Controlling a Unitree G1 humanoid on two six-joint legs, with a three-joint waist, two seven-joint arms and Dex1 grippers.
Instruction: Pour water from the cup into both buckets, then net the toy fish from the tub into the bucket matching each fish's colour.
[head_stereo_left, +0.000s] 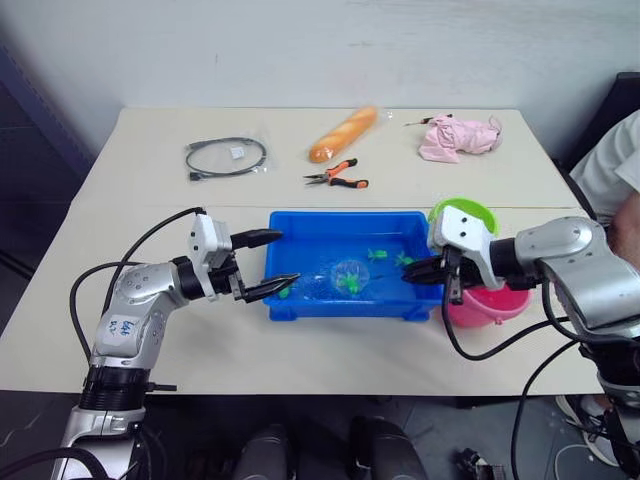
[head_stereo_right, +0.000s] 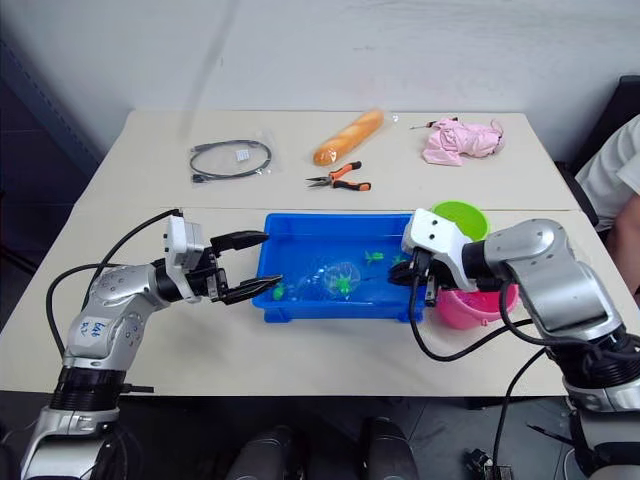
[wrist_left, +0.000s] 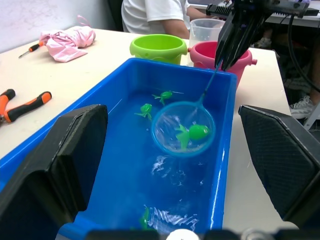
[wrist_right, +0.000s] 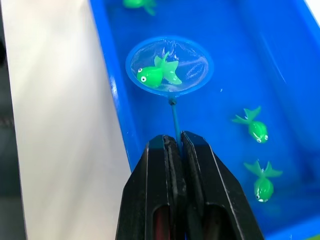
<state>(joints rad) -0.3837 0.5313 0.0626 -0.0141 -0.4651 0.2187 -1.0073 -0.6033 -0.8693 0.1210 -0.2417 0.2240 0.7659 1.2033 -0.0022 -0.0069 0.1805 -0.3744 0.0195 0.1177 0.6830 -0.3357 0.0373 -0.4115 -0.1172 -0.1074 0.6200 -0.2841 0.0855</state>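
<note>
One green fish (wrist_right: 156, 74) lies in the net (wrist_right: 169, 66) held by the right hand (wrist_right: 174, 145).
Right hand fingers are pinched tight on the net's thin handle, the hoop out ahead of them inside the blue tub (head_stereo_left: 300, 225), with two more green fish (wrist_right: 257, 130) beside it. Left hand (head_stereo_left: 268, 263) is spread wide at the tub's opposite end. Behind the right hand stand the green bucket (wrist_left: 159, 47), pink bucket (wrist_left: 202, 54) and clear cup (wrist_left: 206, 29) on the worktop (head_stereo_left: 150, 330).
</note>
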